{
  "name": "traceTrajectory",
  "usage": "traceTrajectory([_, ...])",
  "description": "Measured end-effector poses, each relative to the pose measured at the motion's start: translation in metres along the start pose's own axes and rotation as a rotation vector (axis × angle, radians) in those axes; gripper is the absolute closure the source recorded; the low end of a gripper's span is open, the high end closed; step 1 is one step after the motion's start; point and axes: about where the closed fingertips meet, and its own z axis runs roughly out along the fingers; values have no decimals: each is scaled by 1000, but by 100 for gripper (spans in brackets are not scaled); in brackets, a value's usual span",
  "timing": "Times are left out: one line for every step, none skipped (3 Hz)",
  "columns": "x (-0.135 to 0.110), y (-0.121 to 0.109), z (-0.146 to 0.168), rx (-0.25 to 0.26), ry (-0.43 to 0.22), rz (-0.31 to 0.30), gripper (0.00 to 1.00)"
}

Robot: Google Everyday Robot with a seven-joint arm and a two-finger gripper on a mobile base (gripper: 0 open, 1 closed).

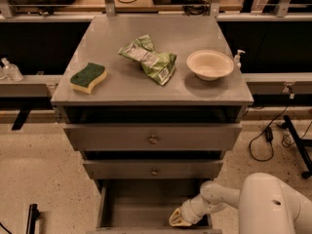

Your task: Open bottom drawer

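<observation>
The bottom drawer [141, 204] of the grey metal cabinet stands pulled out, its plain grey inside showing; its front is cut off by the lower frame edge. My white arm reaches in from the lower right, and the gripper [179, 218] sits low at the drawer's right front corner, just inside or on the front rim. The middle drawer [154, 171] and the top drawer [153, 139] above it are closed, each with a small round knob.
On the cabinet top [156, 43] lie a green and yellow sponge [88, 77], a crumpled green chip bag [148, 58] and a white bowl [210, 64]. Cables [265, 135] trail on the speckled floor at right. Low shelves flank the cabinet.
</observation>
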Motion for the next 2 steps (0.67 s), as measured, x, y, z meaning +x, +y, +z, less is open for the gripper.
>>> traceTrajectory([-16, 15, -6, -44, -52, -61, 100])
traceTrajectory([-19, 18, -7, -53, -63, -73, 100])
